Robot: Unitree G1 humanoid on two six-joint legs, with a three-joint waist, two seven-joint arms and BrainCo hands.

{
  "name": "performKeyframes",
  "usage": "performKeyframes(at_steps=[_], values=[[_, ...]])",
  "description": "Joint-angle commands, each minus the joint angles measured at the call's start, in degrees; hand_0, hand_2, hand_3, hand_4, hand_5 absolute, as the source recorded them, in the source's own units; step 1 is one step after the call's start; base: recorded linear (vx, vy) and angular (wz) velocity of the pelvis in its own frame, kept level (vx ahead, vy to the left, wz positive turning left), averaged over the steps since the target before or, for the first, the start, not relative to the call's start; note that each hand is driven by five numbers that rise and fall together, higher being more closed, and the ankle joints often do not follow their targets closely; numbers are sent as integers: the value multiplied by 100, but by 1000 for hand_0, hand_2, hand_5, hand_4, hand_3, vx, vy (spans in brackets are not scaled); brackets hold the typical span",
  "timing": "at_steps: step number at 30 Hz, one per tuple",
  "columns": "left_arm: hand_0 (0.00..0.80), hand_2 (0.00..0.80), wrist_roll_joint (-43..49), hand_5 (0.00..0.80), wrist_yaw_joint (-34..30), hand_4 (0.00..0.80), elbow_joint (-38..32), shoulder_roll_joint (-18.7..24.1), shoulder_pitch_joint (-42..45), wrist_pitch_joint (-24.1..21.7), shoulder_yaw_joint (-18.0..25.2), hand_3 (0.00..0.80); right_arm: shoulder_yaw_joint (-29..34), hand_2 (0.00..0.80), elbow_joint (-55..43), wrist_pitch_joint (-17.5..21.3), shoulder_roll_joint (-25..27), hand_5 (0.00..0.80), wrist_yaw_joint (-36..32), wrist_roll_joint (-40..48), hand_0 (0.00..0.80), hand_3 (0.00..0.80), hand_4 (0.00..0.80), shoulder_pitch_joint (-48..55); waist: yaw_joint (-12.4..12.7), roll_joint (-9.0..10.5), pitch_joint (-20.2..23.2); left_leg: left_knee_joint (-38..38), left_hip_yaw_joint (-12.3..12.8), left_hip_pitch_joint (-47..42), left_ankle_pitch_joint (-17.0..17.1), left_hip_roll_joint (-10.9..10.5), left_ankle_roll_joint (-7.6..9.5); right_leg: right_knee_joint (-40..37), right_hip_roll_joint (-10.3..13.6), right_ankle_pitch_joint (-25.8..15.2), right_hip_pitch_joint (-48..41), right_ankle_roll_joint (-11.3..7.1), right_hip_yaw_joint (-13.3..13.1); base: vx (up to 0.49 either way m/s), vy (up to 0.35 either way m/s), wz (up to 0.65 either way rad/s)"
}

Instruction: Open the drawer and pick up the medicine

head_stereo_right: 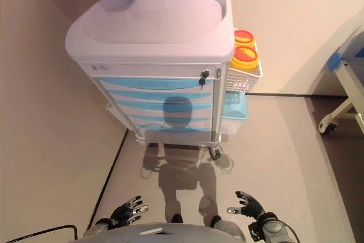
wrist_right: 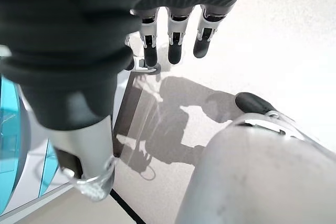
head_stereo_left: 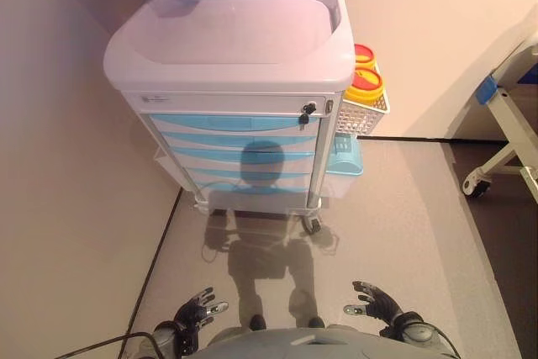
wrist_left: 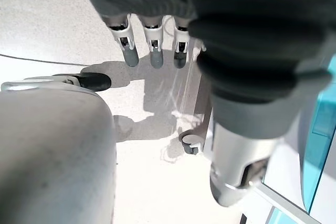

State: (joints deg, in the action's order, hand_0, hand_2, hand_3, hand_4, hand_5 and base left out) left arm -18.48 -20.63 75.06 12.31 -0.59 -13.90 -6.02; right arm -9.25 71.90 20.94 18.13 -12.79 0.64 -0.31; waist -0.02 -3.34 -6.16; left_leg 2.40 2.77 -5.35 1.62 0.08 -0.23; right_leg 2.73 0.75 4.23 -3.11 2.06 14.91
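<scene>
A white medical cart [head_stereo_left: 227, 31] with several light blue drawers [head_stereo_left: 235, 123] stands ahead of me against the wall. All drawers are shut, and a lock with a key [head_stereo_left: 308, 108] sits above the top one. No medicine shows. My left hand [head_stereo_left: 195, 310] hangs low at the lower left, open and empty; its fingers [wrist_left: 152, 40] are relaxed in the left wrist view. My right hand [head_stereo_left: 380, 300] hangs low at the lower right, open and empty; its fingers [wrist_right: 176, 38] are relaxed. Both hands are far from the cart.
A white wire basket [head_stereo_left: 363, 111] on the cart's right side holds two yellow containers with red lids [head_stereo_left: 364, 80]. A light blue bin [head_stereo_left: 345, 157] hangs below it. A bed frame with a castor [head_stereo_left: 504, 145] stands at the right. A wall [head_stereo_left: 59, 166] runs along the left.
</scene>
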Motion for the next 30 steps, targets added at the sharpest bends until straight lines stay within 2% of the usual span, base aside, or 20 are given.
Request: performKeyframes(at_steps=[1,8,13,30], values=[[0,0,-134,0,-163,0,-26,74,-277,-324,-44,0,58,0,59,189,-12,0,-17,177,0,0,0,-285,23,245,-128,224,238,-38,-373,-270,12,-352,83,-31,-180,-410,-111,0,0,0],[0,0,-181,0,-17,0,-12,40,-306,-244,-24,0,52,0,153,242,-59,0,-30,87,0,0,0,-286,13,257,-91,203,218,-87,-411,-274,43,-270,71,40,-207,-390,-161,0,0,0],[0,0,-181,0,-4,0,23,13,-289,-227,12,0,43,0,191,249,-59,0,-3,84,0,0,0,-285,28,278,-112,0,117,-89,-517,-331,103,-192,85,86,-237,-353,-251,8,-2,0],[0,0,129,0,94,0,-2,77,-223,-291,-31,0,24,0,99,258,-43,0,17,124,0,0,0,-305,85,284,-132,-51,161,-53,-564,-345,128,-232,132,60,-225,-392,-162,51,4,0]])
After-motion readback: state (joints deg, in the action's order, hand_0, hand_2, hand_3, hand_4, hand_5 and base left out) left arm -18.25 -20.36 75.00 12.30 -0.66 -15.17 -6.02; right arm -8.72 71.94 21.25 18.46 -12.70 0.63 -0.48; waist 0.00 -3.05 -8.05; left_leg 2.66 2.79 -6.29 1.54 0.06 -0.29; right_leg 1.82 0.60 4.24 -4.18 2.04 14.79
